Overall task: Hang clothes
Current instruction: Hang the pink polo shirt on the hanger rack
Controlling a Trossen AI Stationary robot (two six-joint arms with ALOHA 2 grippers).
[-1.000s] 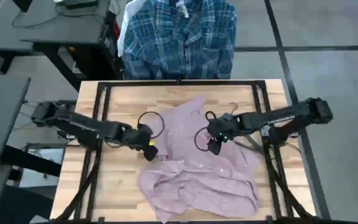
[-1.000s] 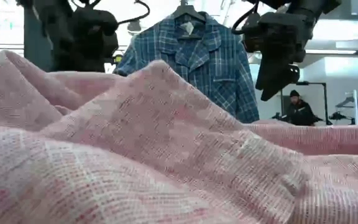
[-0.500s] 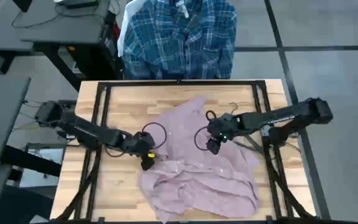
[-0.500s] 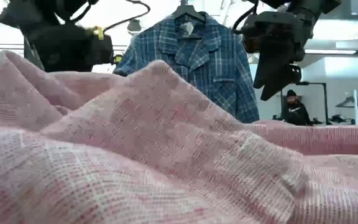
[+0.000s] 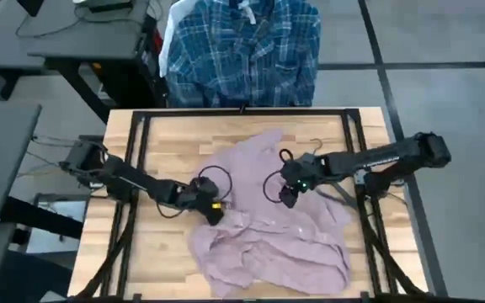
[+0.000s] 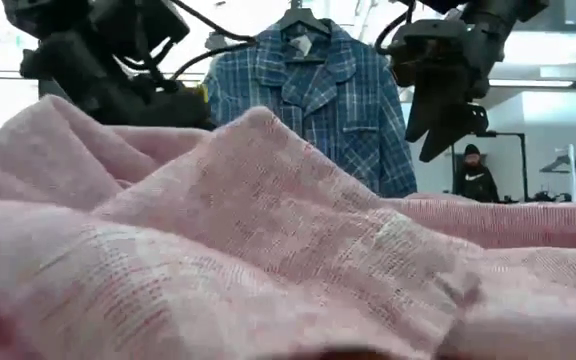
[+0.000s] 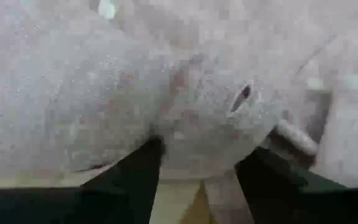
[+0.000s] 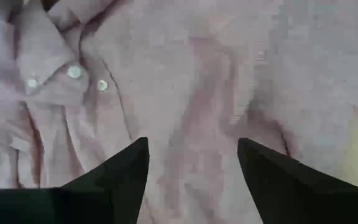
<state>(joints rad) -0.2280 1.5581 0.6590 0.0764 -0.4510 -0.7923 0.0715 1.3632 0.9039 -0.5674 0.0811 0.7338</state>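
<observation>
Pink shirt (image 5: 268, 227) lies crumpled over the middle and 6 o'clock half of the wooden table (image 5: 167, 139), seen whole only from above. From there the left gripper (image 5: 213, 208) sits at the shirt's 9 o'clock edge and the right gripper (image 5: 286, 195) hangs over its upper part, near 1 o'clock of the heap. Only the left wrist view shows that arm's fingers (image 7: 129, 180) spread apart, pressed against a fold of the cloth with a buttonhole (image 7: 241, 98) just ahead and bare wood between them. The right wrist view shows its fingers (image 8: 120, 174) spread above the fabric, clear of it, with white buttons (image 8: 74, 72) on a placket beyond.

The plaid shirt (image 5: 242, 50) hangs past the table's 12 o'clock edge; the low view shows its hanger (image 6: 303, 18) and a white neck label (image 6: 300, 44), too small to read.

A black frame (image 5: 242, 110) borders the tabletop. Grey floor surrounds it; a person (image 6: 478, 178) in dark clothes sits far back in the room.
</observation>
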